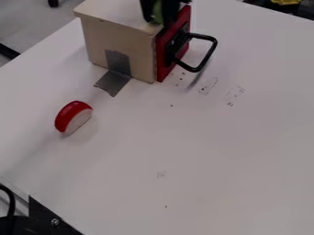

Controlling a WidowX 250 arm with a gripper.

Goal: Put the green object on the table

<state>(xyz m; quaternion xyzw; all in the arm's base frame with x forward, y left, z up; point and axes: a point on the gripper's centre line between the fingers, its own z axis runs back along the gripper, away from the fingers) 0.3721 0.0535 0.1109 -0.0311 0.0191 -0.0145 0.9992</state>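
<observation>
At the top edge, my black gripper [163, 10] is over the top of a wooden box, with its fingers around a green object [158, 12]. The green object shows as a small patch between the dark fingers, at the box's right end near the red front. The white table [184, 151] stretches below and to the right of the box.
The wooden box [120, 41] has a red front [164, 50] with a black handle [211, 53] sticking out to the right. Grey tape [114, 81] joins box and table. A red and white piece [72, 116] stands at the left. Black hardware [46, 222] is at the bottom left.
</observation>
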